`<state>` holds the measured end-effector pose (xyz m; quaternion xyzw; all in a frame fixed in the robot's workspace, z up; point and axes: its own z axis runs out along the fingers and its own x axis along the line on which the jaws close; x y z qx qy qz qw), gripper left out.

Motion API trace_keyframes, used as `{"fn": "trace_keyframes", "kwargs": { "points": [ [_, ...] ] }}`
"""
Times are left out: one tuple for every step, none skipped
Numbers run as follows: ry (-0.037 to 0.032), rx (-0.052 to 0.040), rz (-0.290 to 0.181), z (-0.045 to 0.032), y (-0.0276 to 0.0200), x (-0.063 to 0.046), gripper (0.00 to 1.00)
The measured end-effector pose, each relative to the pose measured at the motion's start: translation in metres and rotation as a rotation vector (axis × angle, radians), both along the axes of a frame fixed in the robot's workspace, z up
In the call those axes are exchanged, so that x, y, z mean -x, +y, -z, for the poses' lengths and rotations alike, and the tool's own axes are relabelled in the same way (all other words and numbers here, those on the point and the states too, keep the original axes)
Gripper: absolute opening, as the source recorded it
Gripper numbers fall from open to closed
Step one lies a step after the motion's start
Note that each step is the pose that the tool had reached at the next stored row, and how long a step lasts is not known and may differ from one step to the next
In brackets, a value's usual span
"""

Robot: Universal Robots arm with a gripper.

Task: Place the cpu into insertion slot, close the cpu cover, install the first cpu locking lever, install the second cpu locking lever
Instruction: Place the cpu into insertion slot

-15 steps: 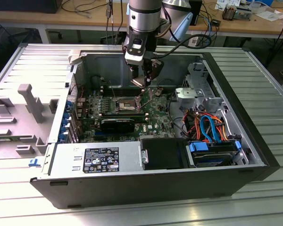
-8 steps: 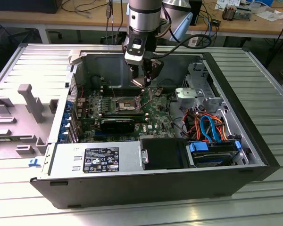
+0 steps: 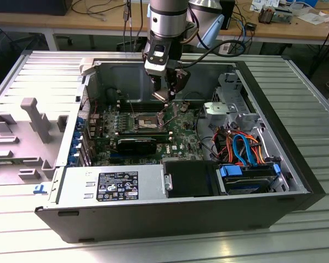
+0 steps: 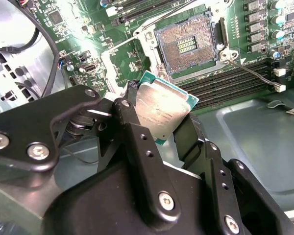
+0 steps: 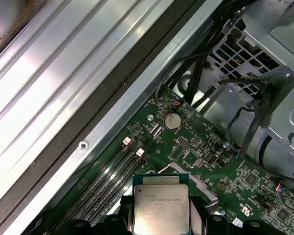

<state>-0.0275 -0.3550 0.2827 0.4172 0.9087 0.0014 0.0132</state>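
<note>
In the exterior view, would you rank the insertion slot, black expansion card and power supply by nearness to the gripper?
1. insertion slot, mid-board, beside the gripper holding the cpu.
2. black expansion card, lower in the view.
3. power supply, along the case's near wall.

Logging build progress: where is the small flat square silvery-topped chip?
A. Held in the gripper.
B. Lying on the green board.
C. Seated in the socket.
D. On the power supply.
A: in the second wrist view the black gripper clamps the flat silvery-grey cpu, apart from the bare square tan-gold insertion slot.
</note>
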Motion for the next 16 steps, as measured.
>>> {"fn": "trace_keyframes", "kwargs": {
  "points": [
    [0.0, 0.0002, 0.001, 0.0, 0.0, 0.0, 0.54],
    [0.0, 0.0003, 0.002, 0.0, 0.0, 0.0, 0.54],
    [0.0, 0.0004, 0.002, 0.0, 0.0, 0.0, 0.54],
    [0.0, 0.0006, 0.003, 0.0, 0.0, 0.0, 0.54],
    [0.0, 0.0007, 0.004, 0.0, 0.0, 0.0, 0.54],
    [0.0, 0.0009, 0.005, 0.0, 0.0, 0.0, 0.54],
    [0.0, 0.001, 0.006, 0.0, 0.0, 0.0, 0.54],
    [0.0, 0.0011, 0.007, 0.0, 0.0, 0.0, 0.54],
    [0.0, 0.0012, 0.008, 0.0, 0.0, 0.0, 0.54],
    [0.0001, 0.0013, 0.008, 0.0, 0.0, 0.0, 0.54],
    [0.0, 0.0013, 0.009, 0.0, 0.0, 0.0, 0.54],
    [0.0, 0.0014, 0.009, 0.0, 0.0, 0.0, 0.54],
    [0.0, 0.0015, 0.01, 0.0, 0.0, 0.0, 0.54],
    [0.0, 0.0015, 0.011, 0.0, 0.0, 0.0, 0.54],
    [0.0, 0.0016, 0.011, 0.0, 0.0, 0.0, 0.54],
    [0.0, 0.0017, 0.012, 0.0, 0.0, 0.0, 0.54]
  ]
}}
